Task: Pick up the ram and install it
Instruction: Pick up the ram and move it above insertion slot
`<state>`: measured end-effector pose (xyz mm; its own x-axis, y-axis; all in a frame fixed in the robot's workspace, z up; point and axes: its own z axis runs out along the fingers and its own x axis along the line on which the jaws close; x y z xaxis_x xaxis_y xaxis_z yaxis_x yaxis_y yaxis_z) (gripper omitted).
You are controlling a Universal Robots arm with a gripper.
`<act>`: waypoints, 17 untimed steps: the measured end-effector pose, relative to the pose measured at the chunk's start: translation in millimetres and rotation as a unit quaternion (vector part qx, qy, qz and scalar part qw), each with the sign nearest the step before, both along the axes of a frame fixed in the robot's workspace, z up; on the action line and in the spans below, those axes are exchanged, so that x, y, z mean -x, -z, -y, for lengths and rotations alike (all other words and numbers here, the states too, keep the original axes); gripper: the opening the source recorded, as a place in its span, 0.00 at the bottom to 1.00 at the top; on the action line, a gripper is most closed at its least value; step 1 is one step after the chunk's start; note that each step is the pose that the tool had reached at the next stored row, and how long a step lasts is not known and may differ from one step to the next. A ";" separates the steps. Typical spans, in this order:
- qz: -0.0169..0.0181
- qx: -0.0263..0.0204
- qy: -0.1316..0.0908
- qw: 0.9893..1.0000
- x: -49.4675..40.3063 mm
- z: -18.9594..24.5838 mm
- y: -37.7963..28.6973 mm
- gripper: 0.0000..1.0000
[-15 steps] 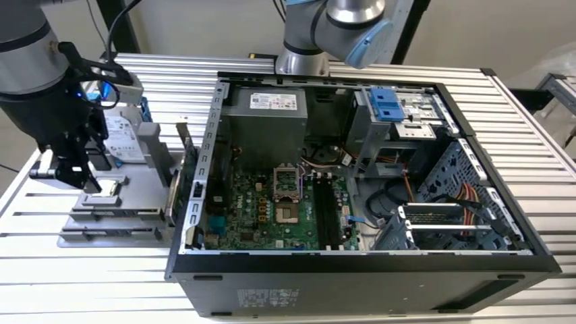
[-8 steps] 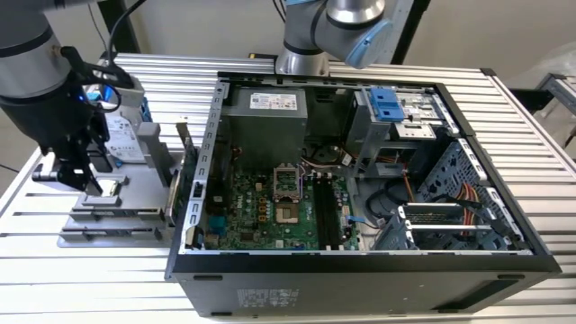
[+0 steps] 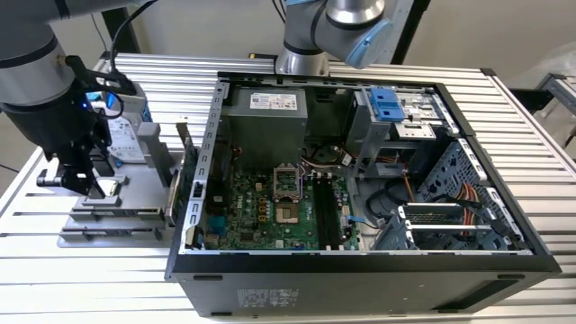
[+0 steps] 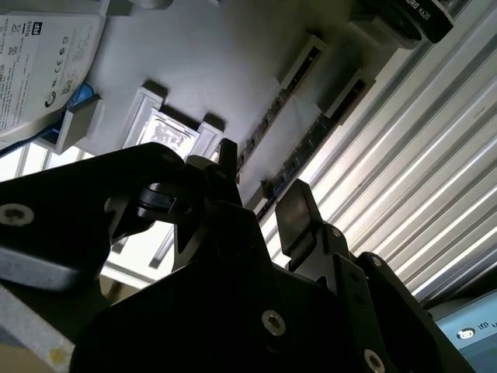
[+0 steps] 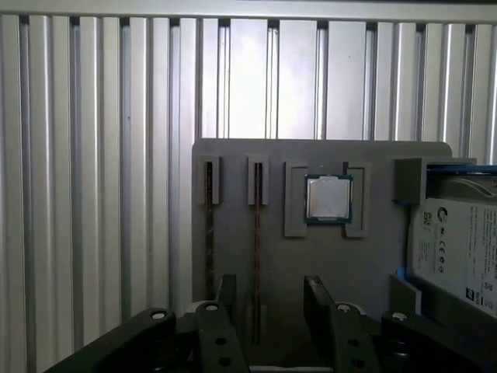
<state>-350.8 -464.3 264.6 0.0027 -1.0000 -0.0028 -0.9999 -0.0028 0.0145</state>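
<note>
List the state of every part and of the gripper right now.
ram, on edge in a slot of the tray, not gripped
gripper, open, over the ram
processor chip, flat in its tray nest
hard drive, parked in the tray
computer case, side panel off

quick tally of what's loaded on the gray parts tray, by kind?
ram sticks: 2
processor chip: 1
hard drive: 1
graphics card: 1
Total on the gray tray: 5
</note>
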 end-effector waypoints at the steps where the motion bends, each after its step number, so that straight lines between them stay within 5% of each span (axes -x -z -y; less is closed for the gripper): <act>1: 0.000 0.000 0.000 1.000 0.0 0.2 0.6 1.00; 17: 0.000 0.000 0.000 1.000 0.0 2.7 12.5 1.00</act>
